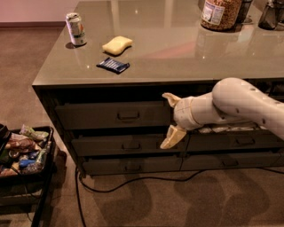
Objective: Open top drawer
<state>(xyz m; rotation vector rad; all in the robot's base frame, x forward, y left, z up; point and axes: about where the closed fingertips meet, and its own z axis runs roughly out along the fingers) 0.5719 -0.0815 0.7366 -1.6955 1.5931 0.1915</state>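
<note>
The top drawer (111,115) is the tall dark grey-green front panel under the counter's left half, with a small loop handle (128,115) at its centre. Its front stands flush with the cabinet. My gripper (169,119) is open, its two cream fingers spread one above the other, pointing left. It hovers in front of the drawer's right end, some way right of the handle. It holds nothing. My white arm (239,104) reaches in from the right.
Two lower drawers (126,145) sit beneath the top one. On the countertop (177,48) lie a can (75,29), a yellow sponge (117,45), a blue snack packet (113,65) and a jar (220,13). A black cart (24,155) of snacks stands at left. A cable (133,181) trails on the floor.
</note>
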